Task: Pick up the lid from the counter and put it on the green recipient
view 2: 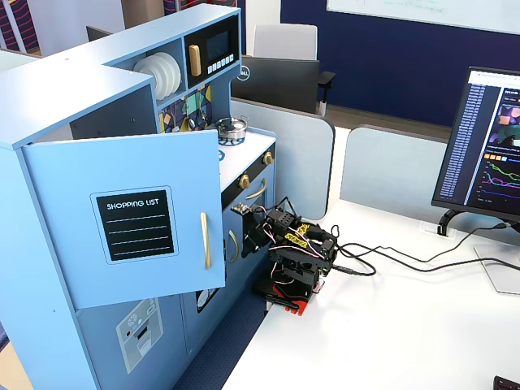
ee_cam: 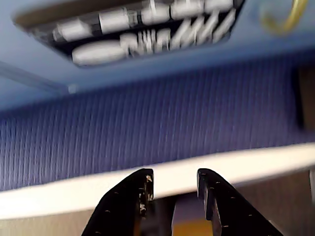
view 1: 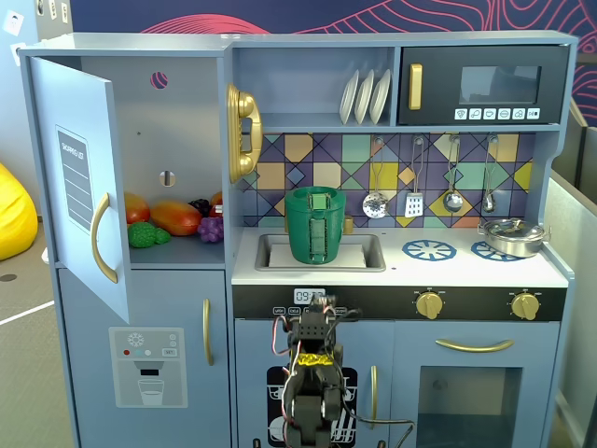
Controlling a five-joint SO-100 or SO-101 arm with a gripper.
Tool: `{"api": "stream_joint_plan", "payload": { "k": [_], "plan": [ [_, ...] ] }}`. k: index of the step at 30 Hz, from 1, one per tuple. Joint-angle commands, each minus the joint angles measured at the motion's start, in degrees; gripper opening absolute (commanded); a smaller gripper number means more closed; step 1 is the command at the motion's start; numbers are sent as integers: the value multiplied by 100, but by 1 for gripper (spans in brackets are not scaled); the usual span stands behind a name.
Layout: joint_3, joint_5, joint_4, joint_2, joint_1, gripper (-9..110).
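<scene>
The green recipient (view 1: 315, 227) stands upright in the sink of the toy kitchen. The lid (view 1: 317, 197), a flat green disc with a lighter tab, appears to sit on its rim. My arm is folded low in front of the kitchen, below the counter edge. My gripper (view 1: 312, 315) is well below the recipient and points at the kitchen front in both fixed views (view 2: 244, 214). In the wrist view my gripper (ee_cam: 175, 184) is open and empty, with the blurred blue kitchen front ahead. The recipient is hidden in the side fixed view.
The fridge door (view 1: 82, 187) stands open at the left, with toy food (view 1: 173, 219) inside. A silver pot (view 1: 511, 235) sits on the right burner, next to a blue burner ring (view 1: 428, 249). A monitor (view 2: 487, 146) and cables (view 2: 390, 258) are on the white table.
</scene>
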Motion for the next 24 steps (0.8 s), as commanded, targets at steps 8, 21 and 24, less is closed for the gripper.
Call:
{"api": "stream_joint_plan", "payload": {
  "k": [8, 21, 24],
  "plan": [
    [519, 659, 861, 211, -325, 0],
    [519, -211, 1837, 211, -246, 2],
    [519, -167, 1837, 211, -220, 2]
  ]
}}
